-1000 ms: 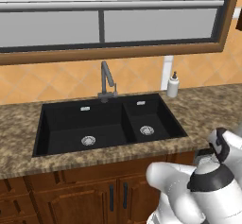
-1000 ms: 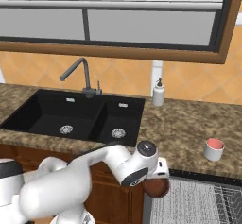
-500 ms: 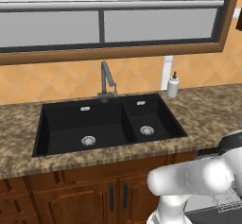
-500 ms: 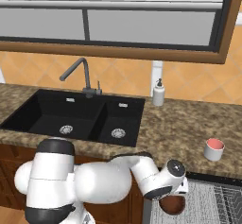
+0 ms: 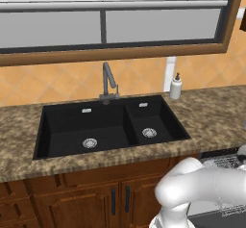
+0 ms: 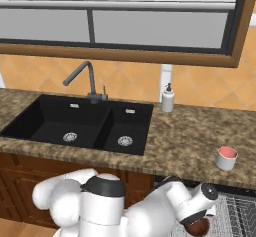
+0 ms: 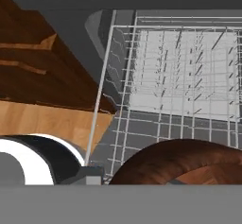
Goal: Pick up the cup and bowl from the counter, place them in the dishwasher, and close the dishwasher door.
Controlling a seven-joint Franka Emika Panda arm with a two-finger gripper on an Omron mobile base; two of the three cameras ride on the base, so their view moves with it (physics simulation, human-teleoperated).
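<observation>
Below the rounded front edge of the brown speckled granite counter point(image 6: 190, 141), the gripper point(image 6: 199, 224) carries the glossy brown wooden bowl point(image 7: 182, 164) over the pale wire rack point(image 7: 182, 72) of the open grey dishwasher point(image 6: 240, 213); its finger closure cannot be told. The small grey cup with a pink inside point(image 6: 227, 158) stands near the counter's right front edge. Released off-centre, the smooth round bowl could likely catch the thin tines and tip.

We see our arm point(image 6: 145, 211) is white, round and fat, with a dark grey ring at one joint.
</observation>
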